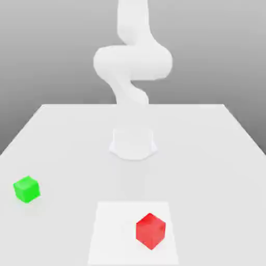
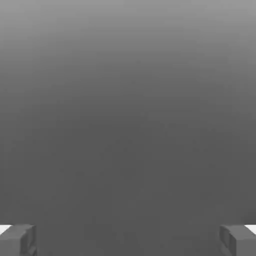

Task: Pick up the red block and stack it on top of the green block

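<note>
Exterior view: the red block (image 1: pixel 150 231) sits on the pale square (image 1: pixel 114 234) on the table (image 1: pixel 208 156), towards the square's edge on the exterior view's right. It is turned so that a corner faces the camera. The green block (image 1: pixel 27 189) is well apart from it, out on the bare tabletop at the exterior view's left, also turned at an angle. The arm (image 1: pixel 132 62) stands behind both. In the hand view the gripper (image 2: pixel 128 240) has its two fingers (image 2: pixel 236 241) spread wide, with nothing between them.

The step in hand, as I judge it, is the approach to the red block, right at the start of the job. To do it well, keep the fingers spread, bring the hand above the cube's centre and turn the wrist until the pads match two opposite side faces; closing across corners would likely twist the cube or let it slip. Come straight down, level, then squeeze gently and evenly. A centred, square grip matters doubly here, since the green block is about the same size as the red one and leaves little room to spare for the stack
</note>
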`<control>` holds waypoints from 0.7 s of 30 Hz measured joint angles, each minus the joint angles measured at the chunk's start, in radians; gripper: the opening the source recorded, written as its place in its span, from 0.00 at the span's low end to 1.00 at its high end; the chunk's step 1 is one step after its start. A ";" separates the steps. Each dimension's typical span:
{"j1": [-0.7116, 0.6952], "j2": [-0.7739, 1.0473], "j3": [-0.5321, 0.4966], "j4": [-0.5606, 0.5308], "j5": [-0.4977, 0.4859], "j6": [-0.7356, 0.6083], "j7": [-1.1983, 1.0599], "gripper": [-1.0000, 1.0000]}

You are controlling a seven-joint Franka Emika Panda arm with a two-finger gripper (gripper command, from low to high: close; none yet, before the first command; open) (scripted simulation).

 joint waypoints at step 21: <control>0.148 0.768 -0.064 -0.278 0.025 0.371 -0.632 0.50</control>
